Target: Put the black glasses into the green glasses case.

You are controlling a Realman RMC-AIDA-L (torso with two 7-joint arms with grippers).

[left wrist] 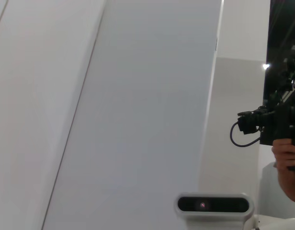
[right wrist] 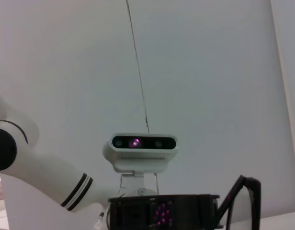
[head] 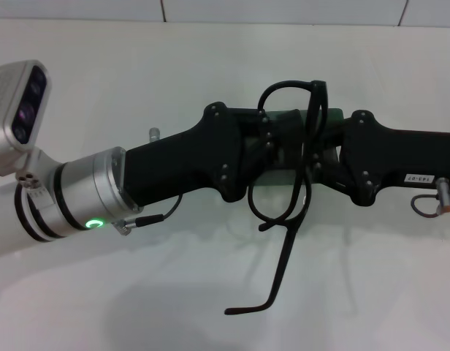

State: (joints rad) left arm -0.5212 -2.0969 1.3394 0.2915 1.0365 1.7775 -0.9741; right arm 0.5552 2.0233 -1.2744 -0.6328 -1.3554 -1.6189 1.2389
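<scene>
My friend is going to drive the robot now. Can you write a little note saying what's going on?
Left claw and right claw meet over the middle of the table; both are nearly shut.
The black glasses are between them, unfolded, one temple hanging down.
The green glasses case peeks out underneath the claws.
Done: glasses brought to the case.
Left: get them inside the case.

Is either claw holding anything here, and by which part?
The black glasses hang between the left claw and right claw, apparently gripped at the front frame; which claw grips cannot be told.
</scene>
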